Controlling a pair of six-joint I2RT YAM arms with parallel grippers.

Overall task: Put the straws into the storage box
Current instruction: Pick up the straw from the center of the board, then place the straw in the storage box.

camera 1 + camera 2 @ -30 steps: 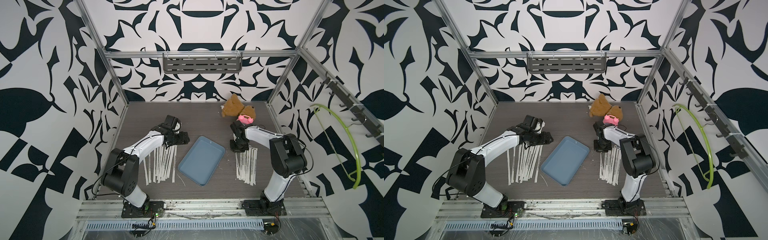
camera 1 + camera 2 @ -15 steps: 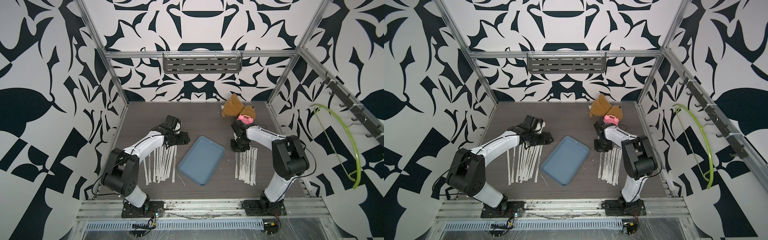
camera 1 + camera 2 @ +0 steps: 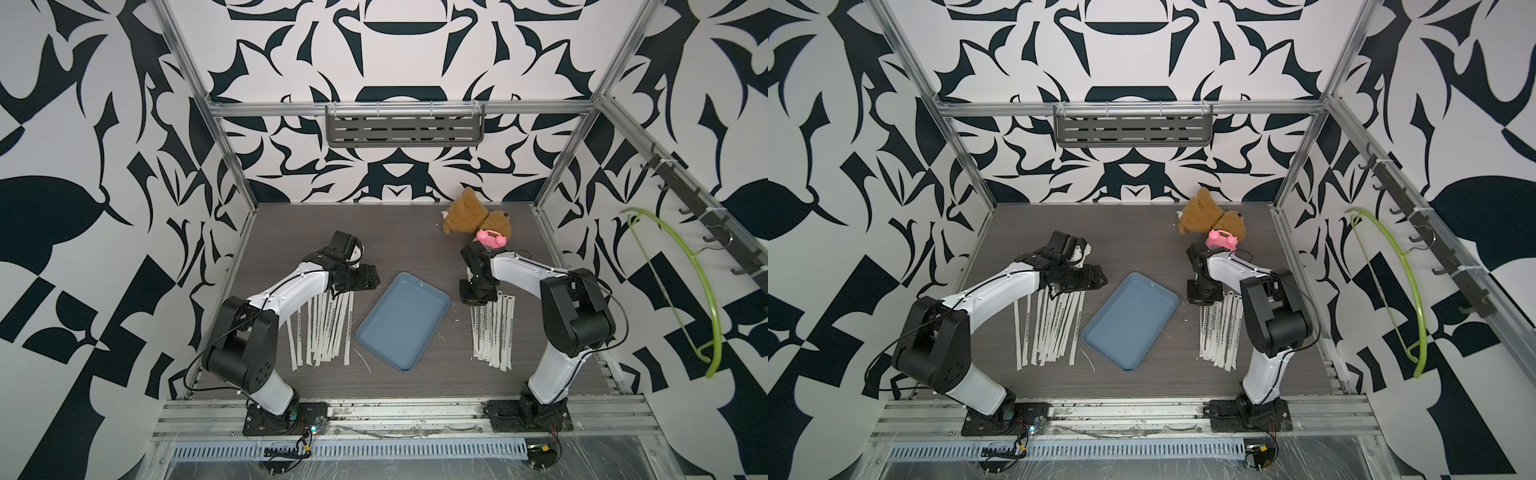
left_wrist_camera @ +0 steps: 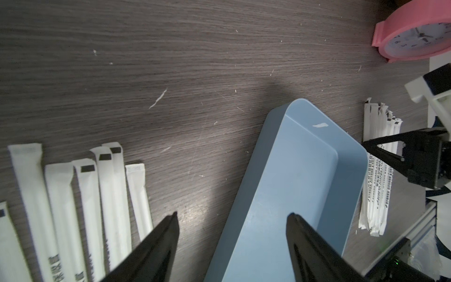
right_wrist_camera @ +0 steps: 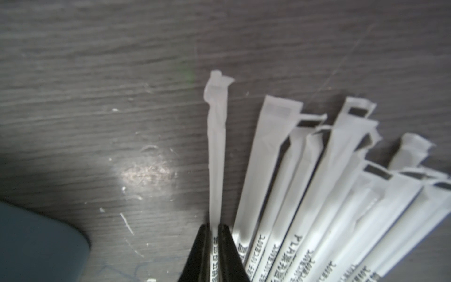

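Note:
The storage box (image 3: pixel 403 320) (image 3: pixel 1129 320), a shallow blue-grey tray, lies slantwise at mid-table with no straws in it. Several white wrapped straws (image 3: pixel 324 328) lie in a row to its left, and several more straws (image 3: pixel 492 332) to its right. My left gripper (image 3: pixel 374 283) (image 4: pixel 233 217) hangs open between the left row's far ends and the box (image 4: pixel 305 171), holding nothing. My right gripper (image 3: pixel 478 297) (image 5: pixel 214 227) is low over the far ends of the right row. It is shut on one straw (image 5: pixel 216 158), the one nearest the box (image 5: pixel 36 239).
A brown teddy bear (image 3: pixel 465 212) and a pink clock (image 3: pixel 490 239) sit at the back right, just behind my right arm. A grey slotted shelf (image 3: pixel 405 131) hangs on the back wall. A green hanger (image 3: pixel 681 286) hangs on the right wall. A thin white sliver (image 3: pixel 361 359) lies near the box's front corner.
My right gripper's jaws have closed on the straw nearest the box. Both arms have stayed almost where they were, and the left gripper is still open.

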